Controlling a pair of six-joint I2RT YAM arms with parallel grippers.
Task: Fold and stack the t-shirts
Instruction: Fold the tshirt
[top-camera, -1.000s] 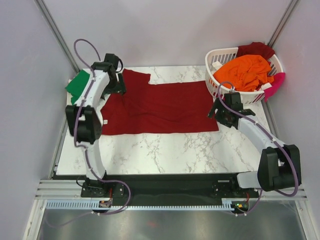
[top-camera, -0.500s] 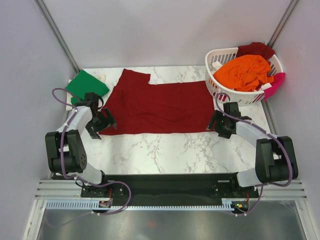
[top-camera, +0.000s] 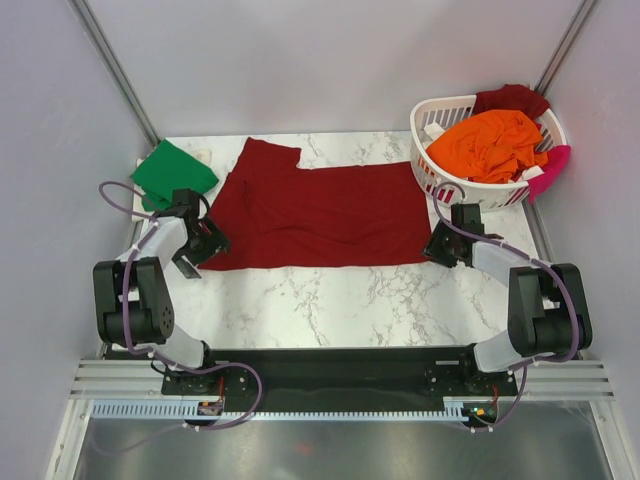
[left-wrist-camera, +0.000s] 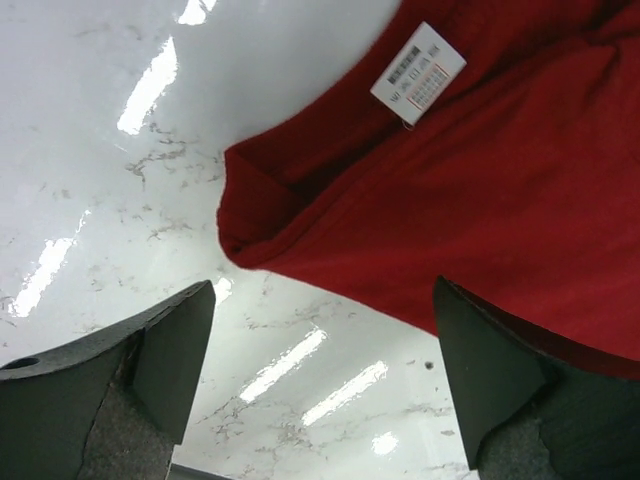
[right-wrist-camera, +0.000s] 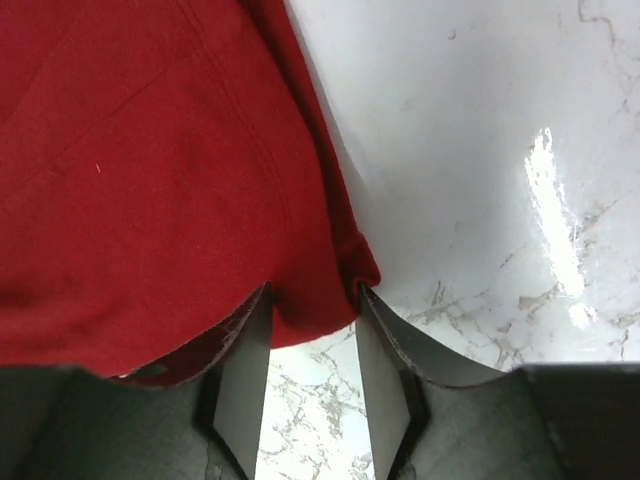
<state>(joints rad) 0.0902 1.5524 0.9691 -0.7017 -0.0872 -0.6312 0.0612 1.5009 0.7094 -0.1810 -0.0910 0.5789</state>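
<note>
The large dark red t-shirt (top-camera: 320, 212) lies spread flat across the back half of the table. My left gripper (top-camera: 203, 248) is wide open and low at the shirt's near-left corner; in the left wrist view (left-wrist-camera: 322, 292) the folded corner (left-wrist-camera: 250, 225) lies just ahead of the jaws, untouched. My right gripper (top-camera: 438, 250) is at the near-right corner; in the right wrist view (right-wrist-camera: 313, 296) its jaws are narrowly open and straddle the cloth corner (right-wrist-camera: 315, 320). A bright green t-shirt (top-camera: 172, 172) lies folded at the back left.
The white slotted basket (top-camera: 432, 180) stands at the back right, holding an orange shirt (top-camera: 490, 143), a dark red one (top-camera: 512, 98) and a pink one (top-camera: 556, 160) hanging over its rim. A white tag (left-wrist-camera: 418, 74) shows on the red shirt. Bare marble (top-camera: 330, 300) lies in front.
My left arm has swung from the back left, near the green shirt, down to the red shirt's near-left corner. My right gripper has shifted slightly onto the near-right corner.
</note>
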